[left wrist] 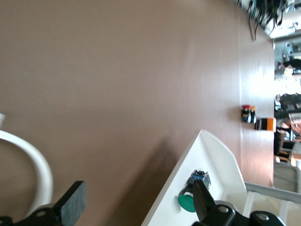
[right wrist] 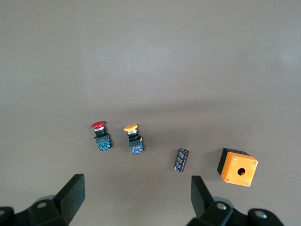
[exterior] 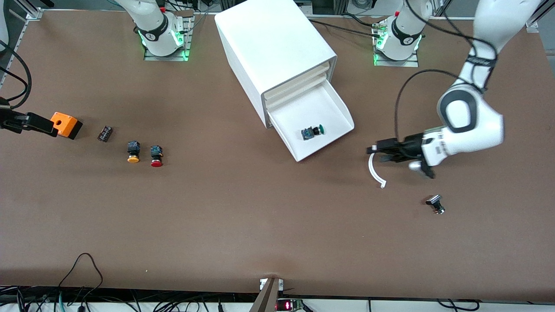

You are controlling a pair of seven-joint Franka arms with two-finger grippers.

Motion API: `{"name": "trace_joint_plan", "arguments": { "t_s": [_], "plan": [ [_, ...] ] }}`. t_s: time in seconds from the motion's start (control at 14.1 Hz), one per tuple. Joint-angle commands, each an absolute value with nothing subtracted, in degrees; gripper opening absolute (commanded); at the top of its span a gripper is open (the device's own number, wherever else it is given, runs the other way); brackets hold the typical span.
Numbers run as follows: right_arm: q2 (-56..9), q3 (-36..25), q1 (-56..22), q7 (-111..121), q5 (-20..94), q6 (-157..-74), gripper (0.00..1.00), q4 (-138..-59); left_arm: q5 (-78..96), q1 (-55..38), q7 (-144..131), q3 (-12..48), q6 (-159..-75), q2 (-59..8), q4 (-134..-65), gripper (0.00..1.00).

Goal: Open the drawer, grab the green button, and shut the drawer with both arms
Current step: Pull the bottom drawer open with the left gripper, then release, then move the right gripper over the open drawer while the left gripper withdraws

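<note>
**Drawer is out, the green button waits inside, the left gripper is closest**

The big white cabinet (exterior: 277,56) sits on the brown table (exterior: 243,225) between the two arm bases. Its lowest drawer (exterior: 334,110) is pulled out, and its open end points toward the left arm's end of the table. The green button (exterior: 313,131) lies on its side on the drawer floor, about in the middle. Its green cap points toward the drawer's side wall, so its long way runs across the drawer.

The left gripper (exterior: 376,152) hangs over bare table just beside the drawer's outer corner, fingers spread wide and holding nothing. A curved white strip (exterior: 373,170) lies on the table under it. The button lies from this gripper toward the cabinet, over the drawer's low wall. I think this arm should take it. The drawer walls leave little room around the button, so coming from above looks best.

The right gripper (right wrist: 136,197) waits wide and empty over the right arm's end of the table, above the red button (exterior: 156,156), the yellow button (exterior: 133,152) and the orange box (exterior: 66,125)
</note>
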State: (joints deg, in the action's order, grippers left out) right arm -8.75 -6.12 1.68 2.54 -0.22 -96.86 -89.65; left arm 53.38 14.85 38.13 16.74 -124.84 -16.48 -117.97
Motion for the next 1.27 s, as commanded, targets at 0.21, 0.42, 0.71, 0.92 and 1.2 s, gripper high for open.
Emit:
{"name": "trace_joint_plan", "arguments": {
  "t_s": [0.21,0.42,0.71,0.92,1.2],
  "plan": [
    [-10.11,-5.10,-1.23,3.25,0.87,-96.94,1.00,-89.21,25.44,15.12,36.74,13.37,-113.86,-0.81,-110.94,1.00],
    [-10.11,-4.05,-5.78,2.38,1.49,-97.55,1.00,-89.12,12.69,14.94,36.48,12.31,-101.47,1.14,-102.16,1.00],
    [-12.21,-3.96,-13.70,2.29,1.76,-103.17,1.00,-89.12,0.46,11.44,27.96,13.09,-92.56,1.06,-98.44,1.00],
    [-14.93,-3.87,-14.59,3.42,8.76,-106.34,1.00,-89.12,-4.39,8.00,26.98,12.92,-92.98,0.88,-98.35,1.00],
    [-19.59,-1.93,-21.51,7.82,8.01,-106.61,1.00,-85.52,-3.43,7.39,22.36,13.00,-92.73,0.88,-97.82,1.00]
  ]
}}
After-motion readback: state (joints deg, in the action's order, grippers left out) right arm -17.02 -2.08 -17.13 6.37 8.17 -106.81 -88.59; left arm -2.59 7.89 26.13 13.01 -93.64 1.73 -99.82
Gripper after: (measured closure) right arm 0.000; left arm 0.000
